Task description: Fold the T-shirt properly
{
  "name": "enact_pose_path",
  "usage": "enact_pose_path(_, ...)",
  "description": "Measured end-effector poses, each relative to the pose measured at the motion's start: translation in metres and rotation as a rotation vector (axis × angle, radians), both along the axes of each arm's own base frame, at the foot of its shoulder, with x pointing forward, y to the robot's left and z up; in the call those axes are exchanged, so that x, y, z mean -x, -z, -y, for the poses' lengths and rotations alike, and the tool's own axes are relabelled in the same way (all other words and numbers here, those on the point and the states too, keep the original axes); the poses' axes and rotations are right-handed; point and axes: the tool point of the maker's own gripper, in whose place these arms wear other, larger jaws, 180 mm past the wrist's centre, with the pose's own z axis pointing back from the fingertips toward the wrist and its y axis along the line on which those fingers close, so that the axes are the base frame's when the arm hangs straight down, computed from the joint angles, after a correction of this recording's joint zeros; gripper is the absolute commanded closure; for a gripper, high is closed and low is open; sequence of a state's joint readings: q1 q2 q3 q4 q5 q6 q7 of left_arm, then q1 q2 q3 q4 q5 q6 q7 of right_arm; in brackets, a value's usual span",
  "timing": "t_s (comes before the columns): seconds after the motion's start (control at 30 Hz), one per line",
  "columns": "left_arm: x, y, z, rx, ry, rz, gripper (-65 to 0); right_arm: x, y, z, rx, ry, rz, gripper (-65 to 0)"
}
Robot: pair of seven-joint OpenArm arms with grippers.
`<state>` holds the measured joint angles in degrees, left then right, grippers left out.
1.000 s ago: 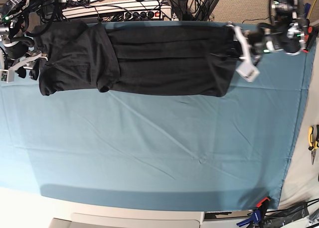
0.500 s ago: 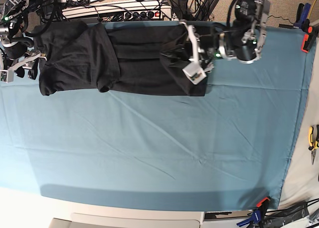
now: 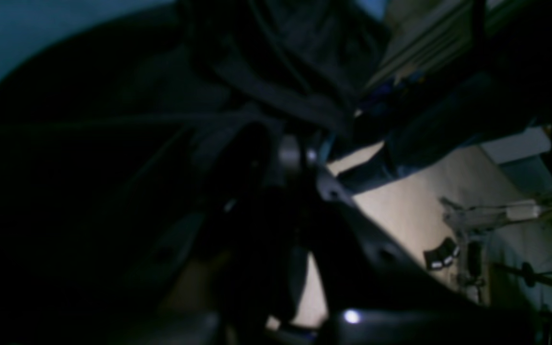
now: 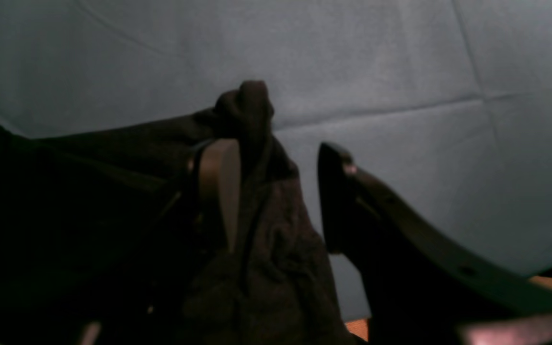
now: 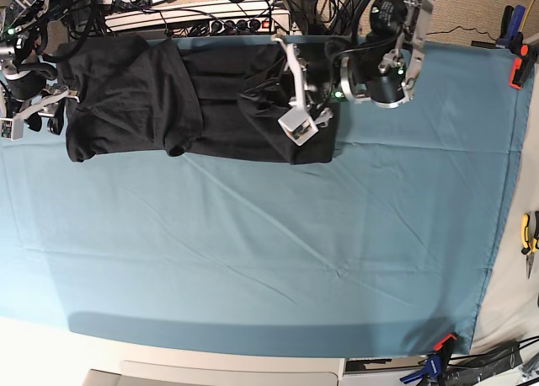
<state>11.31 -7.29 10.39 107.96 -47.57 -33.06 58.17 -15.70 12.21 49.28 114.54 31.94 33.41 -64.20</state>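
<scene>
You are dragging the T-shirt (image 5: 210,99), lying along the far edge of the desk (image 5: 253,260), with your left claw (image 5: 296,116) pinching its right end; the right claw (image 5: 34,112) is spread, gripping nothing. The unpinned cloth could bunch crookedly.

The left arm (image 5: 383,66) is black and silver with small green lights and dark cables. Its fingers (image 5: 296,120) look dark. The right arm (image 5: 25,74) is black; its fingers (image 4: 338,191) seem dark, one pad tan.
</scene>
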Motion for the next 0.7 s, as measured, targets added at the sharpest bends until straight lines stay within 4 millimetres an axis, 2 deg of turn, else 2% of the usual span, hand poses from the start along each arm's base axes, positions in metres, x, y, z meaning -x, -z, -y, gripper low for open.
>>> enact_pose_path(0.47,0.001,0.001,0.002,0.003,0.001,-0.021,0.0,0.0,0.0,0.0,0.0,0.0,0.0,-26.9)
enact_pose_path(0.7,0.016,0.002,0.016,-0.005,0.065,-0.02,0.0,0.0,0.0,0.0,0.0,0.0,0.0,-26.8)
